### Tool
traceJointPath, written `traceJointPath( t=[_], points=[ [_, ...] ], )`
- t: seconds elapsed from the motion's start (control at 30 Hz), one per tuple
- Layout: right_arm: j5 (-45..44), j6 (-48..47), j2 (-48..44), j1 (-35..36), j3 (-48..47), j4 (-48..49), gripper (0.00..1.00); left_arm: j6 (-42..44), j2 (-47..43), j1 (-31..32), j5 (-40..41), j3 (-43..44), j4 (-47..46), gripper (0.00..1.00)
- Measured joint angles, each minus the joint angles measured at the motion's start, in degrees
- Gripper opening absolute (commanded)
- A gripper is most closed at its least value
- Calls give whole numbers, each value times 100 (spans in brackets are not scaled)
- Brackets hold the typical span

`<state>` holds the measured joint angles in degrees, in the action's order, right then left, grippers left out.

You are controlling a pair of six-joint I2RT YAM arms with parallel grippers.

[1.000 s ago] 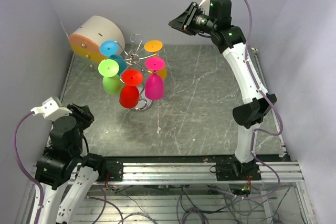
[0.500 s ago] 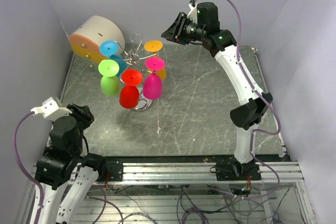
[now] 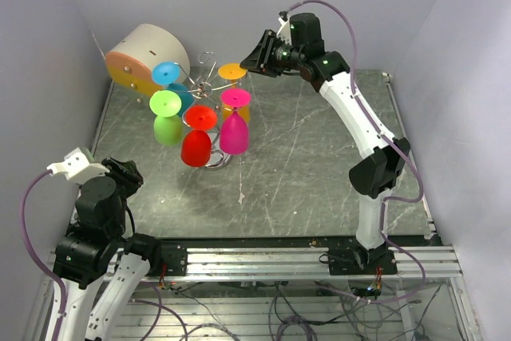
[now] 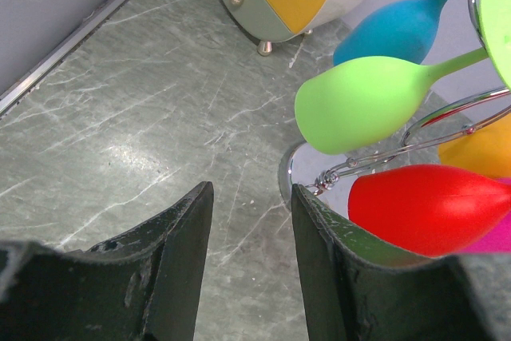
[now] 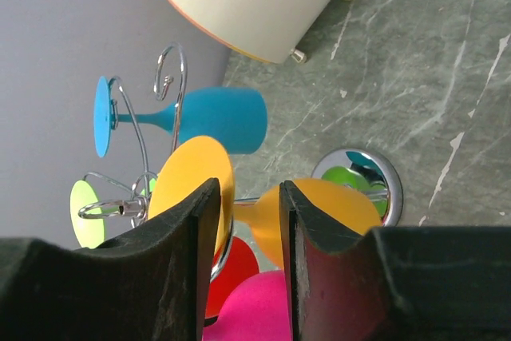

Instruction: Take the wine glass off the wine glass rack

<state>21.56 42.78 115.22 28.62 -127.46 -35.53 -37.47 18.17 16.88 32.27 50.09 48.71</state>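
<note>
Marble table (image 3: 319, 165) bears one rack (image 3: 204, 84) hanging five wine glasses (image 3: 196, 146).

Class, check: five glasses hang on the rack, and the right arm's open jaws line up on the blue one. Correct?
No: the jaws line up on the orange glass; the right wrist view shows its stem between them. The rest holds.

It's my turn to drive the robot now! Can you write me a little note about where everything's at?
Left gripper: open, empty, high at the front left.
Right gripper: open, beside the wine glass rack, aimed at the stem of the orange glass, not gripping.
Done: nothing; all five glasses hang on the rack.
Left: grip a stem, slide that glass off.
</note>
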Motion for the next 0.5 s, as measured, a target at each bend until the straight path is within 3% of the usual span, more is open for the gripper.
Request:
traceJointPath(
  t=[0.23, 0.5],
  points=[
    [39, 4, 0, 87, 0, 90, 34, 0, 0, 0, 0, 0, 0, 55],
    [103, 33, 0, 107, 15, 179, 21, 0, 0, 0, 0, 0, 0, 54]
  ],
)
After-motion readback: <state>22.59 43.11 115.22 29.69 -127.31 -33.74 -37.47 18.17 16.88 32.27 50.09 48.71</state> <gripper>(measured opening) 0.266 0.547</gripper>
